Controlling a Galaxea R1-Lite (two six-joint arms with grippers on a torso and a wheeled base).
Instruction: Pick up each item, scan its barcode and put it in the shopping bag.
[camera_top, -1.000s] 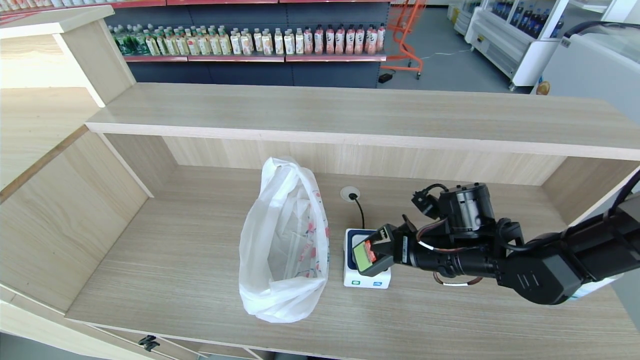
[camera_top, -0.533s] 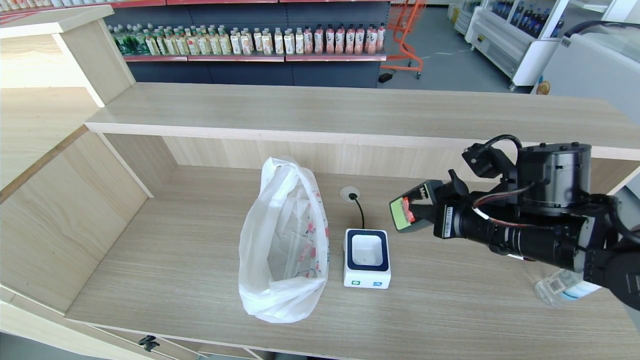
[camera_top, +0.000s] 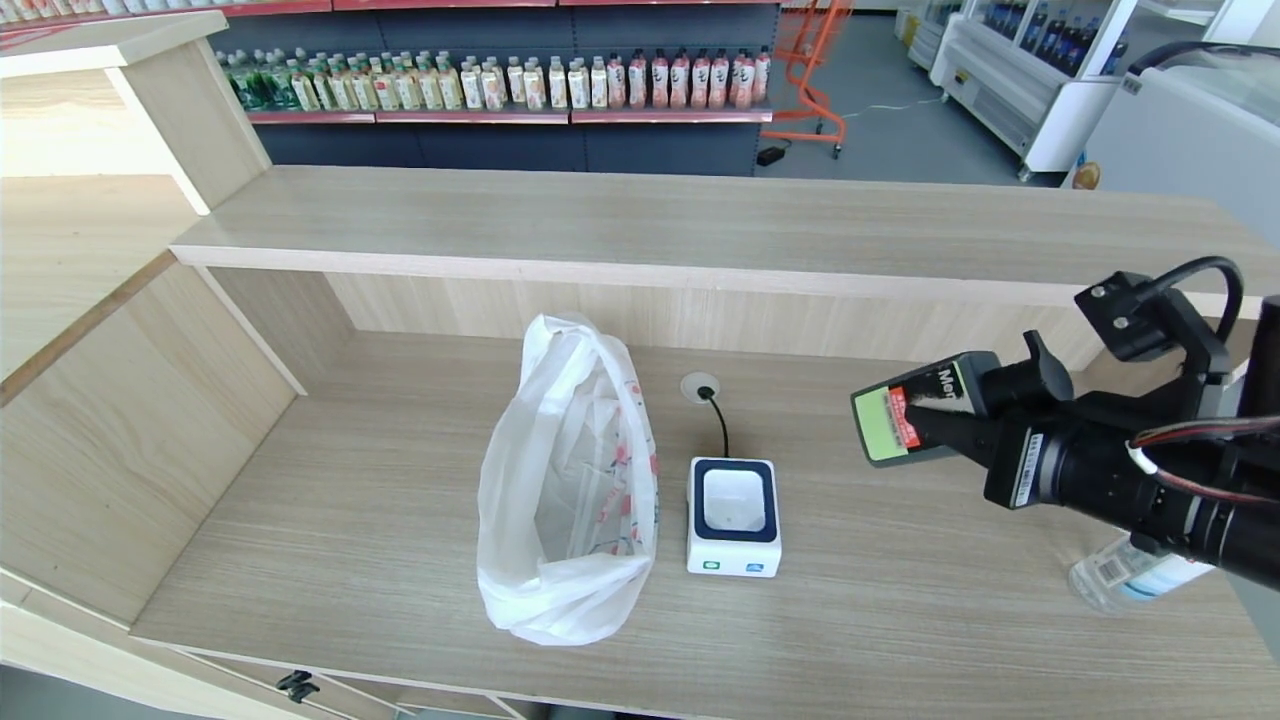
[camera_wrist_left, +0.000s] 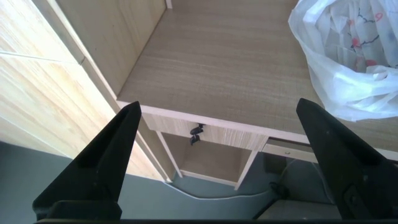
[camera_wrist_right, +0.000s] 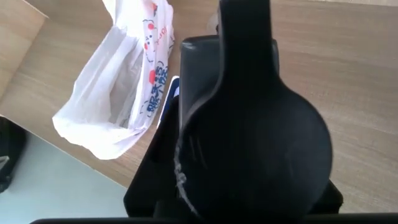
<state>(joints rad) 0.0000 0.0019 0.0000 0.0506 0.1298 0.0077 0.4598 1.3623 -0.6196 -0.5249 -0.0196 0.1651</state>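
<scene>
Black right gripper (camera_top: 930, 415) clamping green-faced box (camera_top: 878, 428), aloft right of scanner (camera_top: 733, 515)

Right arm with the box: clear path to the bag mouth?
Probably yes. The right end effector holds the box above the counter, the bag stands open, and only the low scanner lies between them; it looks passable overhead.

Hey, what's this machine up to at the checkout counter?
The robot's right gripper holds a small dark box in the air, to the right of the scanner on the counter. An open white shopping bag stands just left of the scanner. A clear bottle lies on the counter under that arm.
</scene>
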